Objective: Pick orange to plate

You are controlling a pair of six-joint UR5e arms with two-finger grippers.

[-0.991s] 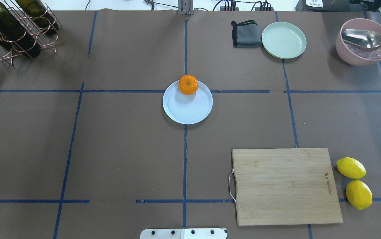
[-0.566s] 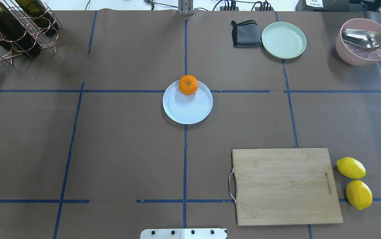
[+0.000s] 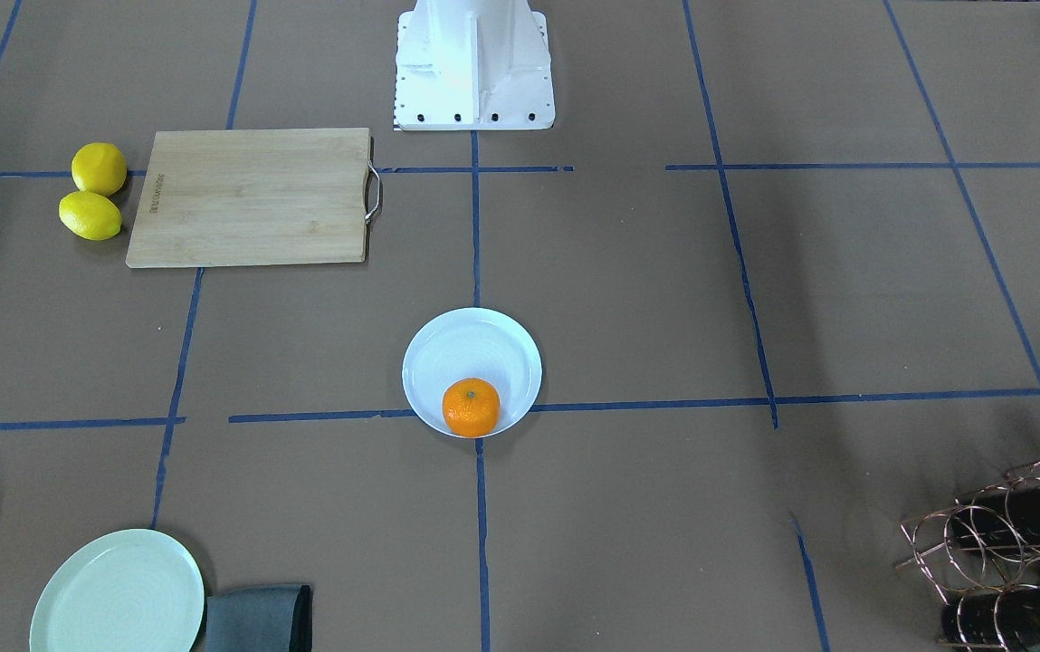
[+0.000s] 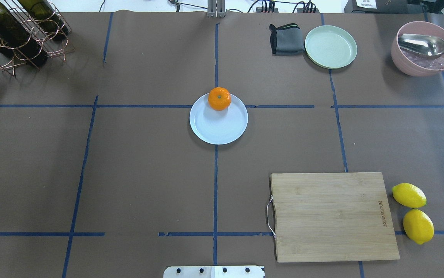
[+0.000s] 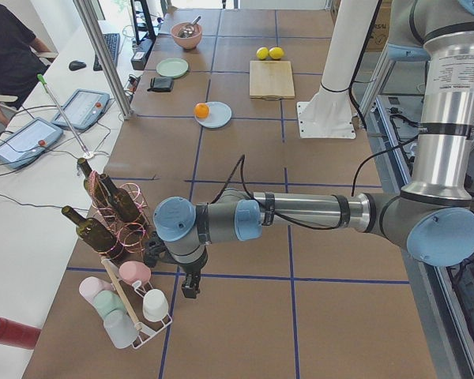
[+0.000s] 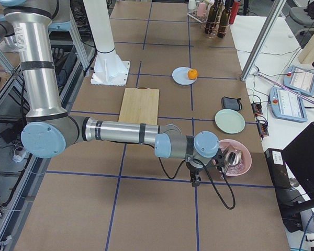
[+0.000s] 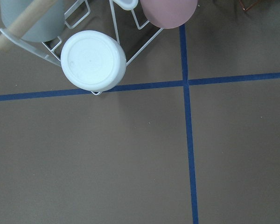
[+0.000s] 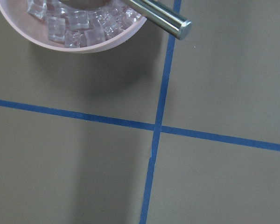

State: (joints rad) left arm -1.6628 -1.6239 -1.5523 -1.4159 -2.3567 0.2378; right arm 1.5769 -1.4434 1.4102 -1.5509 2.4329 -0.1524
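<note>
Orange-bright and round, the small mandarin-like orange (image 4: pixel 219 99) sits on the round pale bluish-white plate (image 4: pixel 218 129), against the rim farthest from the robot, with most of the plate's floor bare. Brown paper lies open all round the plate's edge, and neither gripper is near it.

The left gripper (image 5: pixel 191 288) hangs at the table's left end, fingers pointing down at bare paper. Just beside them is a white wire rack of upturned pastel cups (image 5: pixel 130 312), with a copper wire rack of dark wine bottles (image 5: pixel 110 209) a little beyond. The orange and plate are well apart from these fingers.

The right gripper (image 6: pixel 195 181) hangs at the opposite end, just beside a pink bowl of clear ice cubes (image 6: pixel 235 157) whose metal scoop (image 8: pixel 161 18) juts over the rim. A pale mint-green plate (image 4: pixel 330 46) and a folded grey cloth (image 4: pixel 285 38) lie nearer those fingers than the orange does.

Only the side views show either gripper, so I cannot tell whether the fingers stand wide or narrow
</note>
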